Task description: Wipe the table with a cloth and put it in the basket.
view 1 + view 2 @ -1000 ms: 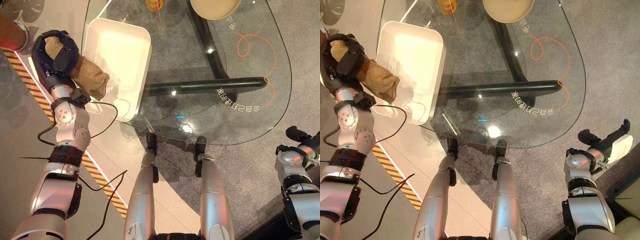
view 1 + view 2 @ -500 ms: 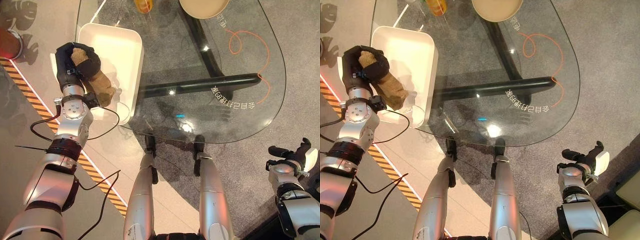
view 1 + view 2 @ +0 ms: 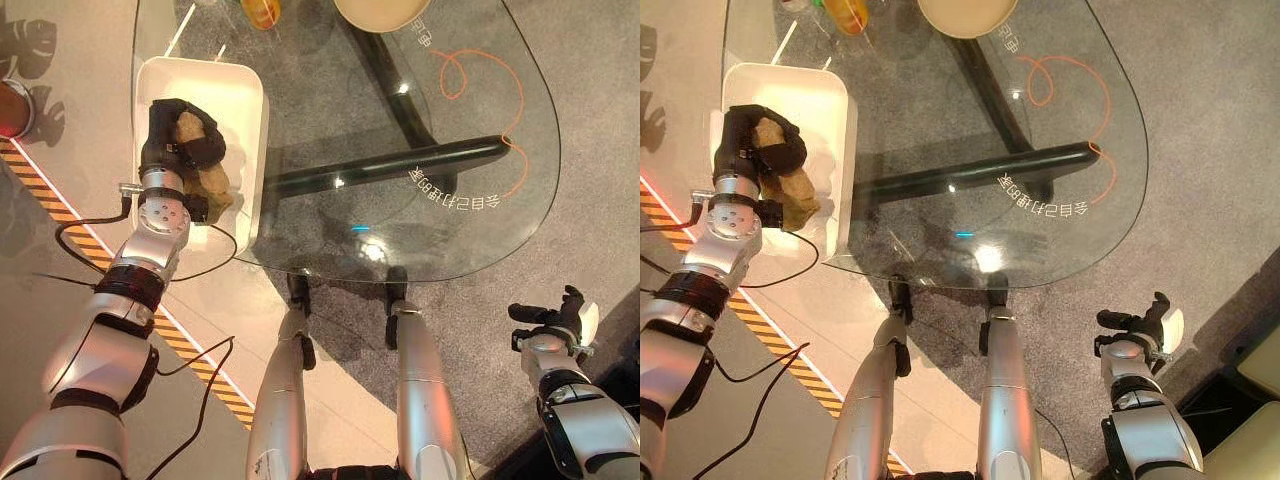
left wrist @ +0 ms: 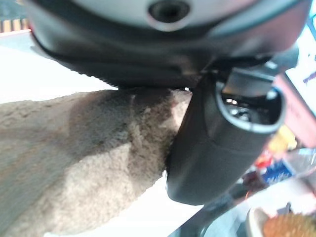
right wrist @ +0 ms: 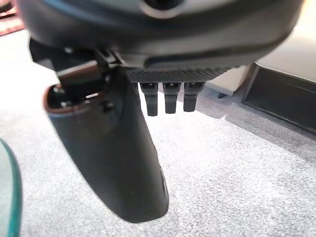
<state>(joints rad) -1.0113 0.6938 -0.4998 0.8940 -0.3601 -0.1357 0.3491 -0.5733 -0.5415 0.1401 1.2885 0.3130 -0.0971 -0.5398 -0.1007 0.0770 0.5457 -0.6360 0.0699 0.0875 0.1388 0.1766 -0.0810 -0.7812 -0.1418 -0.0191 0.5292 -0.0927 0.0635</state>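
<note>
My left hand (image 3: 178, 140) is shut on a brown cloth (image 3: 205, 178) and holds it over the inside of the white basket (image 3: 245, 110), which stands on the glass table's left end. In the left wrist view the cloth (image 4: 74, 153) fills the space under the palm beside the thumb (image 4: 217, 143). Down by my right side, over the grey carpet and away from the table, hangs my right hand (image 3: 560, 318) with its fingers (image 5: 170, 96) relaxed and nothing in it.
The glass table (image 3: 420, 150) has a black frame beneath. A tan bowl (image 3: 385, 8) and an orange object (image 3: 260, 10) stand at its far edge. A striped yellow-black line (image 3: 190, 350) runs along the floor to the left.
My left hand has carried the cloth to the right, from beside the basket to over its inside. The right hand has sunk lower and away from the table. The camera has shifted.
</note>
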